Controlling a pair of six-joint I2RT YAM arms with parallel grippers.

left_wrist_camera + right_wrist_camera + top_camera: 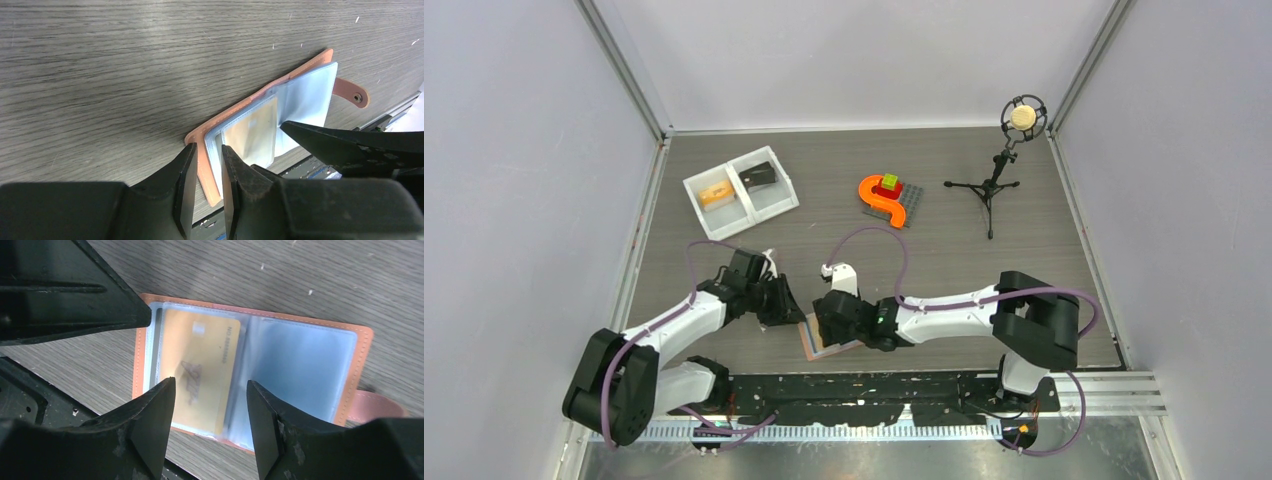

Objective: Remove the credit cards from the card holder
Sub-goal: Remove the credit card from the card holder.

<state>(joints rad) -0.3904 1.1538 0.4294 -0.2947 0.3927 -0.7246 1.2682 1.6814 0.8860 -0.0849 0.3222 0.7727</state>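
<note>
The card holder [300, 355] lies spread open at the 6 o'clock edge of the table [944, 260], with a gold card [200, 360] tucked in one blue pocket; my left gripper [207, 157] is partly open at the corner of the salmon cover; my right gripper [210, 385] hangs released just above the card, a finger on either side; a white tray [742, 196] sits at 10 o'clock.

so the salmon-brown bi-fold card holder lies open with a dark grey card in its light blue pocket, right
Not quite. The salmon-brown bi-fold card holder does lie open, but the thin card tucked in it is gold-yellow, not dark grey; the right wrist view shows it.
</note>
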